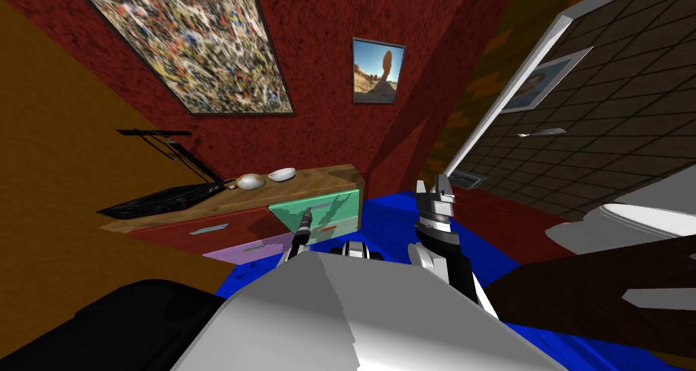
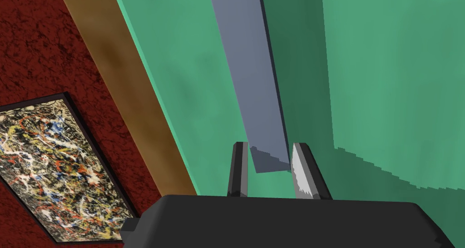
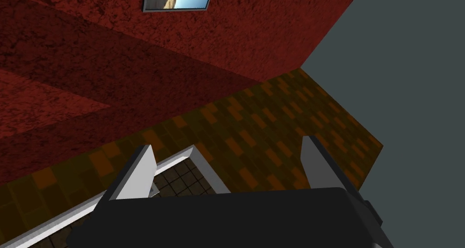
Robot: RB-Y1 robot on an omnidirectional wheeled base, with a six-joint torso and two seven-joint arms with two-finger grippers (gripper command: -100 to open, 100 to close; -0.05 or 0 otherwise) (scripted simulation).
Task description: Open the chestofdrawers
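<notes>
handle (image 2: 249, 77): upper end cut off | painting (image 2: 59, 168): cropped by edge

The chest of drawers (image 1: 238, 224) stands against the red wall (image 1: 319, 136), with a wooden top and red, purple and green fronts, all but one with a grey handle (image 2: 249, 77).

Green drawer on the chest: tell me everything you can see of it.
The green drawer is the upper right front of the chest, flat and plain, under its wood-look top, beside a red drawer. A grey bar handle runs across its face. The left gripper has its jaws shut on that handle's end. Whether it is pulled out, I cannot tell.
</notes>
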